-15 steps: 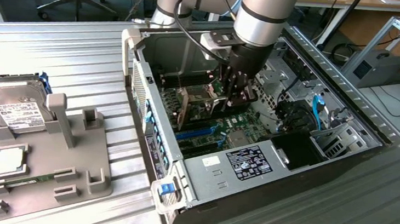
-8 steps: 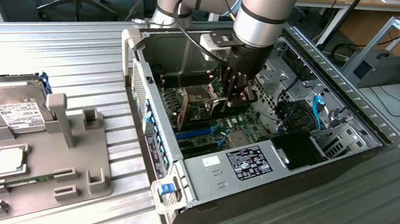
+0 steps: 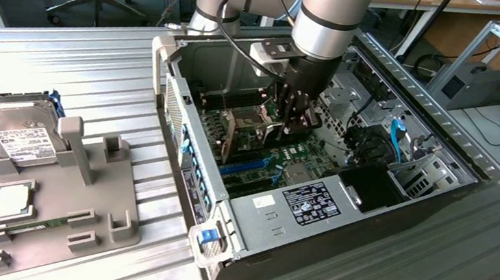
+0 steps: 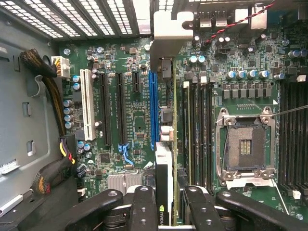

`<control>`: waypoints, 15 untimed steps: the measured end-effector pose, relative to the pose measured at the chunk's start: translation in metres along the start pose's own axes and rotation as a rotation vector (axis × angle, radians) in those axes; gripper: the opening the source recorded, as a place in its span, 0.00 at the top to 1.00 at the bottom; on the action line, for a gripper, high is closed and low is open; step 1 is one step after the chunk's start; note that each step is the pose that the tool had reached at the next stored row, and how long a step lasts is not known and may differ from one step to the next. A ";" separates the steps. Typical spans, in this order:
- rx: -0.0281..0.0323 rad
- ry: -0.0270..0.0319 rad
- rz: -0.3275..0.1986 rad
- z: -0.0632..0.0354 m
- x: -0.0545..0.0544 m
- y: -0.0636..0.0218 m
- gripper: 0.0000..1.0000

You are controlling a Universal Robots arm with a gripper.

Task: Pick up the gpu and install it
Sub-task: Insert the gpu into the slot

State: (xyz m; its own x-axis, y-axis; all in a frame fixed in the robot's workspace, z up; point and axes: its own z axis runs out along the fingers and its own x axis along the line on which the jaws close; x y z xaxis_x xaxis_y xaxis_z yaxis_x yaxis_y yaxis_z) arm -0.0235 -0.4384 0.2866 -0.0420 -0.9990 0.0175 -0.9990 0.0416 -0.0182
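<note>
Black fingers of the arm's tool (image 4: pixel 163 204) are clamped on the gpu (image 4: pixel 163 166), one pressed to each face of the card, deep inside the open computer case (image 3: pixel 340 259). Held on edge, the card hangs over the green motherboard (image 4: pixel 120 62). Its length runs along the long blue slot (image 4: pixel 153 106) and its silver bracket (image 4: pixel 168 29) faces the case's rear wall, an orientation that looks chosen so connector and slot meet squarely. Whether the card touches the slot I cannot tell. The case lies on its side on the ribbed metal table (image 3: pixel 83 69), so the board faces up toward the arm. On the exterior view's left, a grey holder (image 3: pixel 105 219) keeps a hard drive (image 3: pixel 16 135), a processor (image 3: pixel 10 203) and a memory stick (image 3: pixel 30 226) in separate recesses, well apart from the case.
</note>
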 end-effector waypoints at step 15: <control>0.0001 0.0000 0.000 0.0000 0.004 0.0063 0.73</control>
State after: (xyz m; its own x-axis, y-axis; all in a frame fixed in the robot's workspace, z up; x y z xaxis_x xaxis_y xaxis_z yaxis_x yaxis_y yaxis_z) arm -0.0300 -0.4419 0.2866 -0.0419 -0.9990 0.0174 -0.9990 0.0416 -0.0183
